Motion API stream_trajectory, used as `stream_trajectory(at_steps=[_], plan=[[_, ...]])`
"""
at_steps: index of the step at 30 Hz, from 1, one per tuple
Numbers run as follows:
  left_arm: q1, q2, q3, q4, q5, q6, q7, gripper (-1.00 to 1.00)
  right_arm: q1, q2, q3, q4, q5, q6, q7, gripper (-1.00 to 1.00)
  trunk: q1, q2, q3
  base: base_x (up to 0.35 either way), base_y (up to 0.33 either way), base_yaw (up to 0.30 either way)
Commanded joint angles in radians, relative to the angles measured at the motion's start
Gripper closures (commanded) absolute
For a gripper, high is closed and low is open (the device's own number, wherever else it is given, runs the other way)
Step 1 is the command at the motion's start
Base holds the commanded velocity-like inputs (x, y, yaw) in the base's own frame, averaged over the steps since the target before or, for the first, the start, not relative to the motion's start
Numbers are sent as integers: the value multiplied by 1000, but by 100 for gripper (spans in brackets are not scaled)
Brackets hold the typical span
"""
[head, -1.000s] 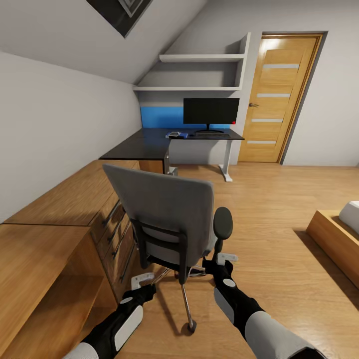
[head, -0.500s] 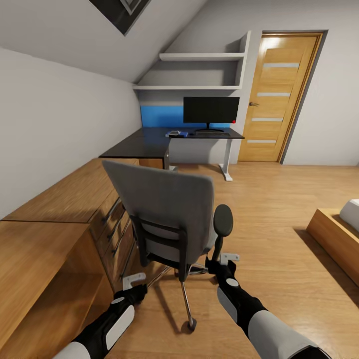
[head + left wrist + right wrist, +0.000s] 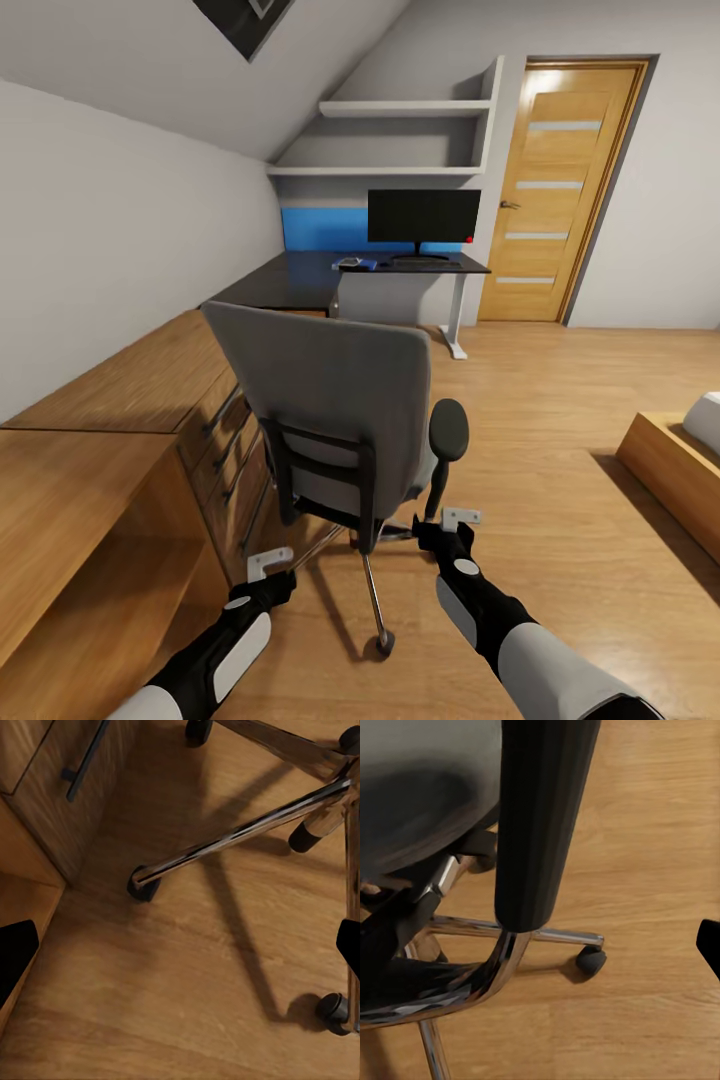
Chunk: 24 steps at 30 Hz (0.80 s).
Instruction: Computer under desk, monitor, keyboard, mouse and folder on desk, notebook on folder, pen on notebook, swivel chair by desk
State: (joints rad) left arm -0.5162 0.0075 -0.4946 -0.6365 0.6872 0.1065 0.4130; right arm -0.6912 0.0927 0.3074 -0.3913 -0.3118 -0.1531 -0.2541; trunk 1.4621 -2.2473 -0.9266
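The grey swivel chair [image 3: 330, 400] stands just ahead of me with its back toward me, and its seat is partly hidden. My right gripper [image 3: 455, 520] is open, low beside the black armrest [image 3: 540, 817] and its chrome post. My left gripper [image 3: 268, 563] is open near the floor, facing the chrome chair base [image 3: 240, 832] and its casters. Far ahead on the dark desk [image 3: 290, 285] stand the black monitor [image 3: 423, 217] and the keyboard [image 3: 425, 266]. Left of the keyboard lies a blue flat item [image 3: 358, 264] with something small on it.
A wooden drawer cabinet [image 3: 150, 400] runs along the left wall, close to the chair and my left arm. A wooden door [image 3: 555, 190] is at the back right, with white shelves [image 3: 400, 140] over the desk. A bed corner [image 3: 680, 470] sits at the right.
The view has sunk a little lower. The chair has stayed where it was. My left arm has stayed low beside the chair base.
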Motion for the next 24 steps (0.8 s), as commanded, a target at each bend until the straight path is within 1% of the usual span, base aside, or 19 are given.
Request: stream_trajectory(at_steps=[1, 23, 24], plan=[[-1, 0, -5, -2, 3, 4, 8, -100, -1, -1, 9, 0, -10, -5, -6, -100, 4, -8, -4, 0, 0, 0], [-1, -1, -5, -2, 3, 4, 9, -100, -1, -1, 9, -2, -8, -5, 4, -100, 88, -162, -73, 0, 0, 0], [-1, -1, -6, -1, 3, 4, 8, -100, -1, -1, 9, -1, -8, -5, 4, -100, 88, -162, -73, 0, 0, 0]])
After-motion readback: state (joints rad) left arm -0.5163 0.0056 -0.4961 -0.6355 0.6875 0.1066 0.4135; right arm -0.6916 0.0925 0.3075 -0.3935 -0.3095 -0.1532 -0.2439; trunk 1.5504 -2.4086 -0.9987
